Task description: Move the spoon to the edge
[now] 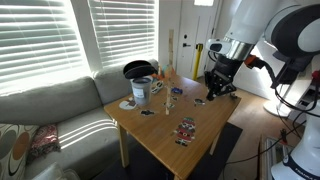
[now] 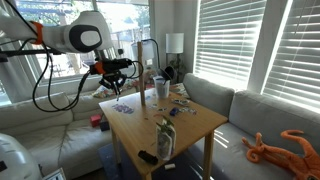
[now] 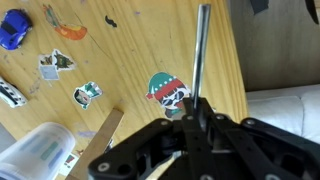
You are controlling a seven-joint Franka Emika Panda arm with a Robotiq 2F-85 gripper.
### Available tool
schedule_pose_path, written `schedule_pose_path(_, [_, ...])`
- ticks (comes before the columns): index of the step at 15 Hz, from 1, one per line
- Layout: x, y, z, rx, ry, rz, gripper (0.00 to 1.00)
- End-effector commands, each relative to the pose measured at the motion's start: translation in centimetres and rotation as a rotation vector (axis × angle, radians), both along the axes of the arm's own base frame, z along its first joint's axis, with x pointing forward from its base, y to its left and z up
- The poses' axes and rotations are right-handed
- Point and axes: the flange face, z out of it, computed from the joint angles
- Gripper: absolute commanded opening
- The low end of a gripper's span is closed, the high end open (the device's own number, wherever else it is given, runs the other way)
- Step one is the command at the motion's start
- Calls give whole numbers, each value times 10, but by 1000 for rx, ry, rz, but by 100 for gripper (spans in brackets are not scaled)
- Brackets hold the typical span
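Gripper [image 3: 190,118] fills the bottom of the wrist view, jaws pinched on the spoon [image 3: 198,60]. Spoon: slim, straight, grey metal handle; bowl not visible. It runs roughly parallel to the desk's edge [image 3: 241,70], near it, just beside a round sticker [image 3: 167,90]. Judgement: pickup done, carry mostly done; lowering and release are left. Contact with the wood: cannot tell.

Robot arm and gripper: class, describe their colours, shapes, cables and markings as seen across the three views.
The arm is built of bulky, rounded white links with dark joint sections; an orange band shows near one joint. Black cables hang in loops beside it. The gripper is black and angular. The lettering FRANKA is legible.
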Motion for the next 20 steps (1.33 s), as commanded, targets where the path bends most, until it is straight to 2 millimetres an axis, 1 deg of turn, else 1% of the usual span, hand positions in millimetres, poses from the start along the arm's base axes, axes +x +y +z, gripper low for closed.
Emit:
schedule_pose_path(1, [11,37,-5,12,-11,15,2])
schedule_pose_path(3, [12,62,-11,15,-17,36,2])
schedule_pose_path(7, [10,99,-26,34,15,38,2])
schedule_pose_path(11, [13,119,-44,68,61,1,2])
schedule_pose_path(15, [24,139,-58,111,67,-39,2])
schedule_pose_path(20, [30,171,-78,107,125,-68,2])
